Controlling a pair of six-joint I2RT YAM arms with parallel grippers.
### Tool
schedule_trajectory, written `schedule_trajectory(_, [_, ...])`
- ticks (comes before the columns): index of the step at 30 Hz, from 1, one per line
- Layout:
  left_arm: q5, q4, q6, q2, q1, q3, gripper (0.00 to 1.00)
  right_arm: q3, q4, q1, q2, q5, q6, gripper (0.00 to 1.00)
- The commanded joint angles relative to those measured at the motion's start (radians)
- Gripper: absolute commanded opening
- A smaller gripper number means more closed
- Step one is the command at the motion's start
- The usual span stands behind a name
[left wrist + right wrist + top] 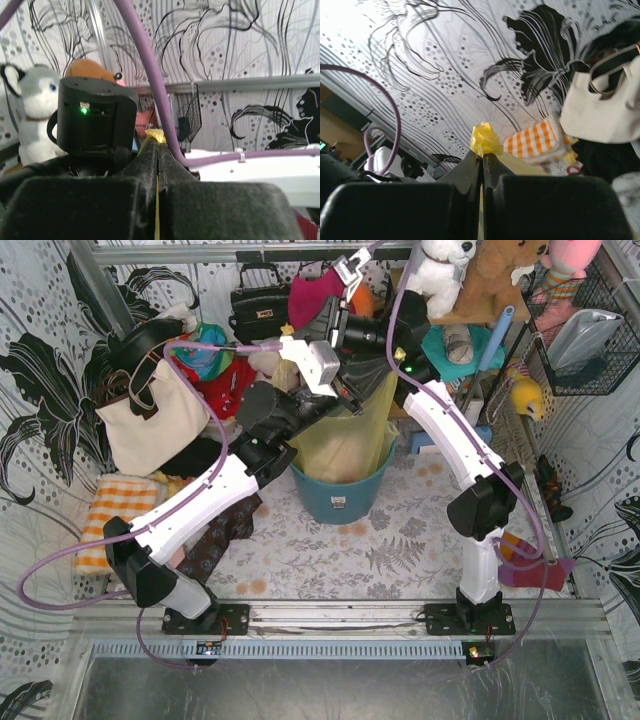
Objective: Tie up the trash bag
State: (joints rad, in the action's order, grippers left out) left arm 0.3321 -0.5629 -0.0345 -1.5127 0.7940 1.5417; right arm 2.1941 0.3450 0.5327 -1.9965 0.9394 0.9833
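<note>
Jaws, left: the left gripper [158,150] is clenched on a thin strip of the trash bag [156,136]. Only a yellow sliver shows between the pads, with a small tuft at 12 o'clock above the tips.
Jaws, right: the right gripper [481,161] is clamped on another part of the same bag. A crumpled yellow knob pokes out at 12 o'clock above its tips.
Bag location: in the top view the yellow plastic rises out of the teal bucket [340,495], which stands mid-table [400,550]. It is drawn up toward both wrists at 12 o'clock of the bucket.
Hidden: the bag's lower part sits inside the bucket. The left arm [225,490] and right arm [455,435] cover its top in the top view, and both sets of fingertips are hard to pick out there. Whether any knot exists cannot be told.
Cut off: blurred black pads fill the bottom of each wrist view.
Counts: two arms, two grippers, one bag, one bucket.
Surroundings, from the bucket: one cream tote [150,430] at 9 o'clock, one orange-checked cloth [115,510] at 8 o'clock, one black handbag [258,305] at 11 o'clock, at least three plush toys [440,265] at 1 o'clock, and one wire basket [590,335] at 2 o'clock.
</note>
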Motion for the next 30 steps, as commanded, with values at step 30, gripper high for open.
schedule_trajectory(30, [-0.089, -0.288, 0.142, 0.182, -0.064, -0.245, 0.00, -0.699, 0.298, -0.066, 0.478, -0.317, 0.005, 0.00])
